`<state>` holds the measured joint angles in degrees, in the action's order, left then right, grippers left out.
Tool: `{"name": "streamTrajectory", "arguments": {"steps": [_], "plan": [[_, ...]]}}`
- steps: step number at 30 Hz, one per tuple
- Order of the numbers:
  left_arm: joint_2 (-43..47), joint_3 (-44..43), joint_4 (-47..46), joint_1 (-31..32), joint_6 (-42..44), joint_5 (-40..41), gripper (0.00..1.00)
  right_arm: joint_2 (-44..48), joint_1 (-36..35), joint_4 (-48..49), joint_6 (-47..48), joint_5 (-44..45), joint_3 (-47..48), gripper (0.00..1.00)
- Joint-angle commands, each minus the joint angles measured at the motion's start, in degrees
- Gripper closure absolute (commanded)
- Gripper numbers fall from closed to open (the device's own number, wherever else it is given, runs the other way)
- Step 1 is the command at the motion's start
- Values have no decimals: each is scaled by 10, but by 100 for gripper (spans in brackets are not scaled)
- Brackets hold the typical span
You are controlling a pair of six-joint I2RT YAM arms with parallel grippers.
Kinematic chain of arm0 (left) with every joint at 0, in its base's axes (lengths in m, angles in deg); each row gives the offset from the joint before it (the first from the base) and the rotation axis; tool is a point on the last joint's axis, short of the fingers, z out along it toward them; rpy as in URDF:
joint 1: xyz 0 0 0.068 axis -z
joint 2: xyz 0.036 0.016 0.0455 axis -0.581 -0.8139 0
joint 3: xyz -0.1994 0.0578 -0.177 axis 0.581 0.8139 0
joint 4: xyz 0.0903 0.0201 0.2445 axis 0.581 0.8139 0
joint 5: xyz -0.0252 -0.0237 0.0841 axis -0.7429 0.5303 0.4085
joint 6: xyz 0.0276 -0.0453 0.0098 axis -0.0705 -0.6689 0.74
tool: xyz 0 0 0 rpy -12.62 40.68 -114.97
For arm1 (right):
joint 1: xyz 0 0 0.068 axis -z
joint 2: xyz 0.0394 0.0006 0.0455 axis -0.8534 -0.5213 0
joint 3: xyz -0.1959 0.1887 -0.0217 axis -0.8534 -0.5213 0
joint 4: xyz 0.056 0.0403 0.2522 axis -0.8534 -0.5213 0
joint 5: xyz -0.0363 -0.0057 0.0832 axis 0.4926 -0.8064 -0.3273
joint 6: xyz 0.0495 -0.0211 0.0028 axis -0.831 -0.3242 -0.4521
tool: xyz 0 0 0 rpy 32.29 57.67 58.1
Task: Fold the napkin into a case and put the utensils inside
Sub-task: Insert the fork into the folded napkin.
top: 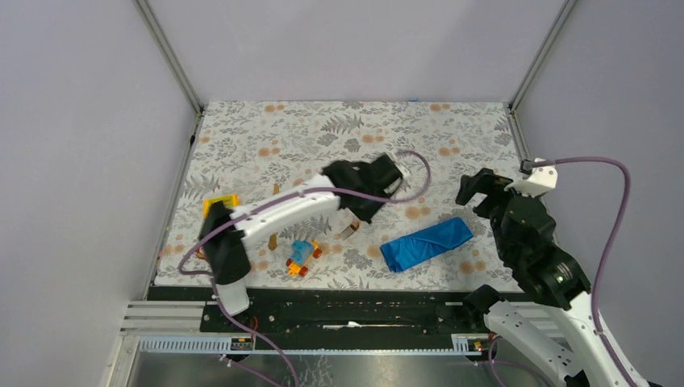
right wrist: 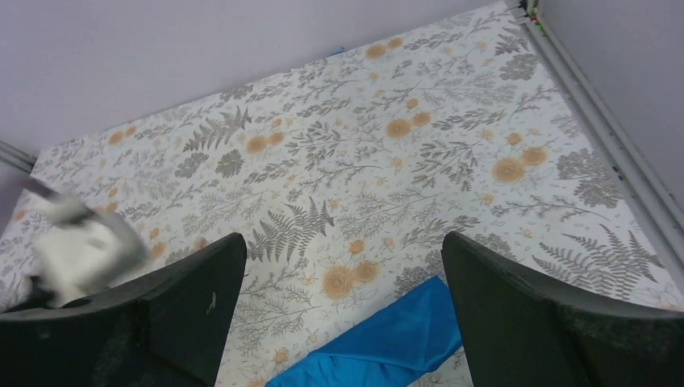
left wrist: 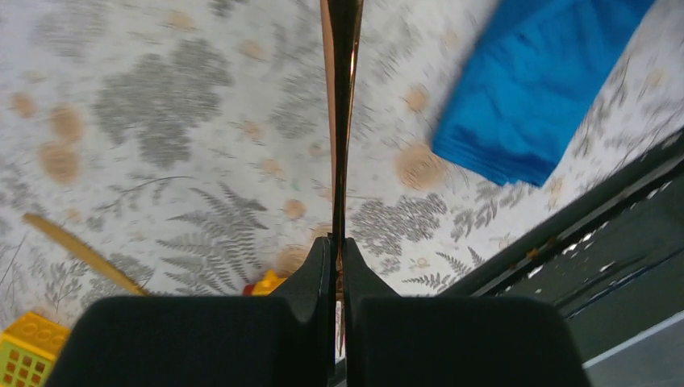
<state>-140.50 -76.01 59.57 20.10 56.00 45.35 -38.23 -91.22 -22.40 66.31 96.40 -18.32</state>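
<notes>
The napkin (top: 426,243) already lies folded into a narrow blue band on the floral worktop (top: 323,129), near the front edge and right of centre, so the folding half of the job looks done. Whether the folds leave a usable pocket cannot be told from these views. Neither of the 2 utensils is inside it yet. The left claw (left wrist: 337,246) is pinched fully together on 1 slim golden utensil (left wrist: 339,121), which sticks straight out from between the jaws, seen edge-on, so fork or knife cannot be told. It points across the worktop with the napkin off to its right, well apart. The other utensil (left wrist: 81,251) lies loose on the worktop to the left, near the yellow block (left wrist: 24,347). The right claw (right wrist: 343,242) hangs wide open with nothing in it, just behind the napkin's far end. What remains, by my reckoning: carry the held piece into the napkin, then fetch and insert the 2nd.
</notes>
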Motion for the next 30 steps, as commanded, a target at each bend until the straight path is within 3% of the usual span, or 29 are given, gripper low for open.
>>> {"name": "streamTrajectory", "arguments": {"steps": [1, 8, 13, 16, 30], "plan": [[-71, -44, 45, 76, 62, -8, 100, 50, -2, -69, -17, 44, 17, 3], [-146, -63, 66, 137, 120, -105, 100, 180, -2, -61, 8, 32, 56, 3], [-252, -146, 162, 156, 116, -129, 100, 172, -2, -90, 22, 29, 95, 3], [-294, -171, 174, 153, 102, -129, 100, 174, -2, -91, 18, 9, 85, 2], [-351, -237, 189, 137, 52, -98, 100, 156, -1, -96, 3, -28, 54, 2]]}}
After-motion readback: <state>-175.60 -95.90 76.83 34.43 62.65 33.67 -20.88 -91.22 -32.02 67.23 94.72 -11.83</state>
